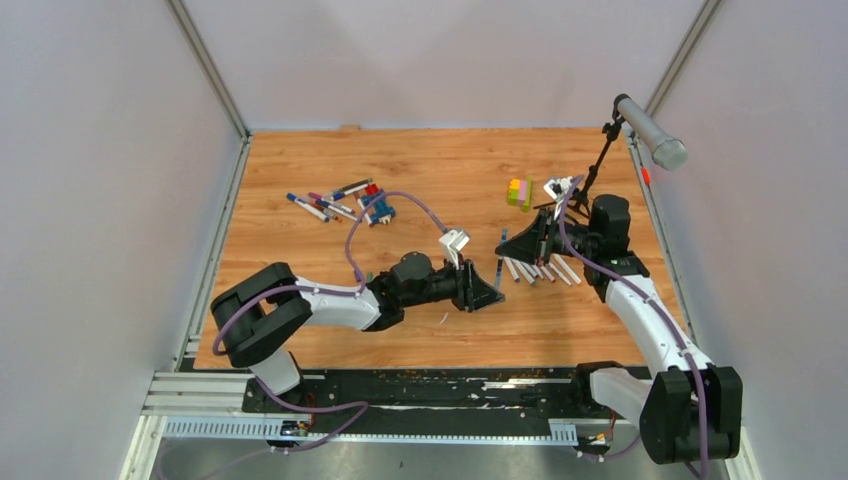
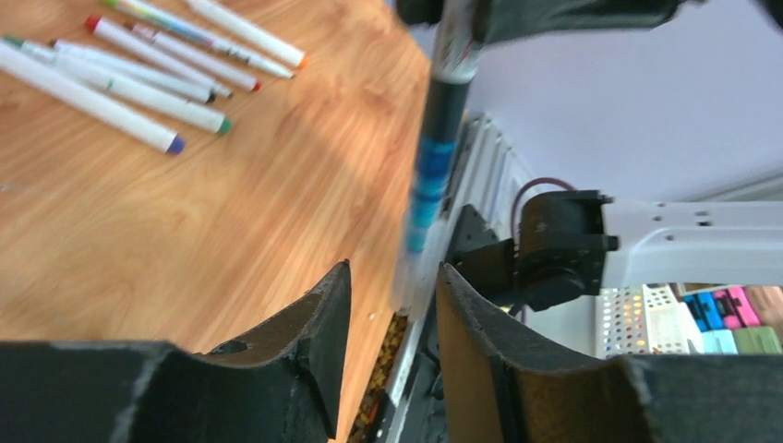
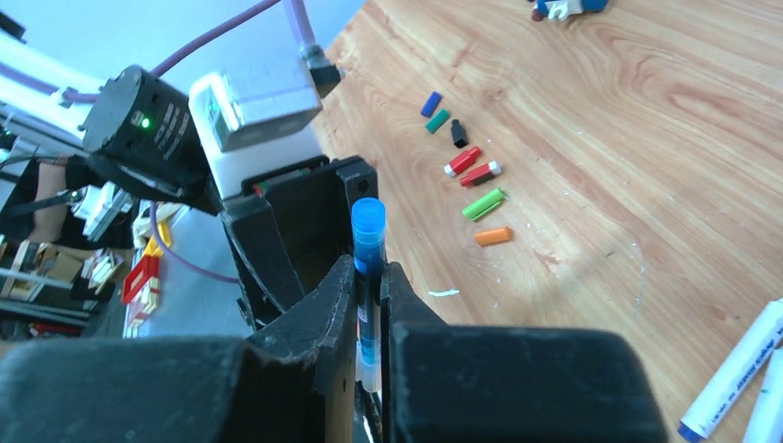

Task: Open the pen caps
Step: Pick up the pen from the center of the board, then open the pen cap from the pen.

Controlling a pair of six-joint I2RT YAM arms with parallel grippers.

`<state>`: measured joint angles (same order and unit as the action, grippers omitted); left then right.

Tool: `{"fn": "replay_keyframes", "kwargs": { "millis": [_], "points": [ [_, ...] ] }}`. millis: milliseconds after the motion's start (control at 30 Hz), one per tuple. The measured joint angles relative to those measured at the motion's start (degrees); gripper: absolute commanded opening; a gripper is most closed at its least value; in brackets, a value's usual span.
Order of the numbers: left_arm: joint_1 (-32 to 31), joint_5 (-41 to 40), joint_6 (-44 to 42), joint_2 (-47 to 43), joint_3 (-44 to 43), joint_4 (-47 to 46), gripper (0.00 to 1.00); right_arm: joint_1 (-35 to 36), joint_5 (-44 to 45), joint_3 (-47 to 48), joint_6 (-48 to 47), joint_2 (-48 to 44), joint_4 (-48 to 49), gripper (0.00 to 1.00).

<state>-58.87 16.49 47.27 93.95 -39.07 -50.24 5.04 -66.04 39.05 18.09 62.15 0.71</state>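
The right claw (image 3: 369,272) is clenched on a pen (image 3: 368,318) with its blue cap (image 3: 367,226) on. The left claw (image 2: 392,277), at 7 o'clock from it, is released, a finger on each side of that pen. Loose pen caps (image 3: 471,175) lie on the bench (image 3: 600,111) at 1 o'clock of the pen in the right wrist view.
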Motion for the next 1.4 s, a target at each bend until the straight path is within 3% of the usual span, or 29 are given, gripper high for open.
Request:
{"fn": "replay_keyframes", "kwargs": {
  "millis": [133, 200, 400, 900, 1000, 1100, 1300, 1400],
  "points": [
    [-0.66, -2.75, -1.33, -0.79, -0.63, 6.23, 0.28, 0.00, 3.34, 0.00, 1.05, -0.55, -0.02, 0.00],
    [-0.90, -3.67, -1.73, -1.22, -1.68, 8.31, 0.26, 0.02, 4.61, 0.00, 1.36, -0.55, 0.00, 0.00],
    [-1.16, -5.84, -3.04, -3.02, -3.28, 12.87, 0.39, 0.20, 5.60, 0.00, 1.99, -0.87, 0.02, 0.00],
    [-1.38, -8.11, -3.54, -4.09, -4.50, 14.71, 0.37, 1.07, 5.97, 0.00, 2.43, -0.87, 0.02, 0.00],
    [-1.44, -8.33, -3.54, -4.11, -4.70, 14.60, 0.28, 1.27, 5.95, 0.00, 2.43, -0.85, 0.02, 0.00],
    [-1.49, -8.41, -3.82, -4.11, -4.70, 14.67, 0.02, 1.29, 6.10, 0.00, 2.38, -0.85, 0.02, 0.00],
    [-1.42, -7.80, -4.87, -4.11, -4.87, 14.86, 0.00, 1.40, 7.67, 0.22, 2.49, -0.85, -0.24, 0.00],
    [-1.18, -8.35, -5.44, -4.22, -4.87, 13.62, 0.00, 2.08, 9.38, 5.44, 1.51, 1.25, -5.97, 0.00]
  ]
}}
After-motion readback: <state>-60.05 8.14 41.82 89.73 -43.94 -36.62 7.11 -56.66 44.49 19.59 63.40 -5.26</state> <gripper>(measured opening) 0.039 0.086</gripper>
